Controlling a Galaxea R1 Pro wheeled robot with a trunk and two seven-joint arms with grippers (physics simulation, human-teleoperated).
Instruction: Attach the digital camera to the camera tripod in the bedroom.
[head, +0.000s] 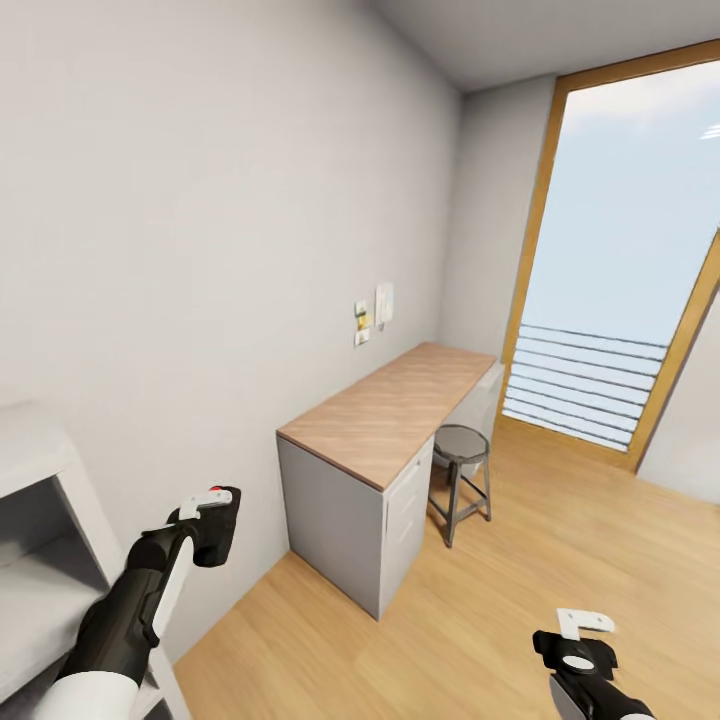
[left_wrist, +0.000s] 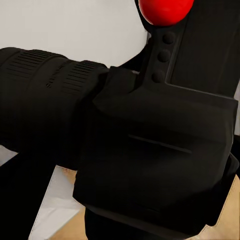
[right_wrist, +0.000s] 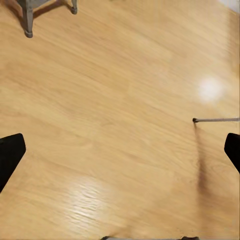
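Observation:
My left gripper (head: 207, 522) is raised beside the white wall at the lower left of the head view, shut on the digital camera (head: 220, 540). The camera is a small black box with a red button (head: 216, 493) on top. Up close in the left wrist view, the camera (left_wrist: 160, 145) shows its ribbed lens barrel (left_wrist: 45, 95) and red button (left_wrist: 165, 10). My right gripper (head: 578, 648) hangs low over the wood floor, open, its dark fingertips (right_wrist: 11, 152) far apart with nothing between them. The camera tripod is partly in view.
A grey desk (head: 395, 410) with a wooden top stands against the left wall, a round stool (head: 460, 470) beside it. A tall wood-framed window (head: 620, 260) is at the far right. White shelving (head: 40, 560) is close on my left. A thin dark leg (right_wrist: 215, 120) rests on the floor.

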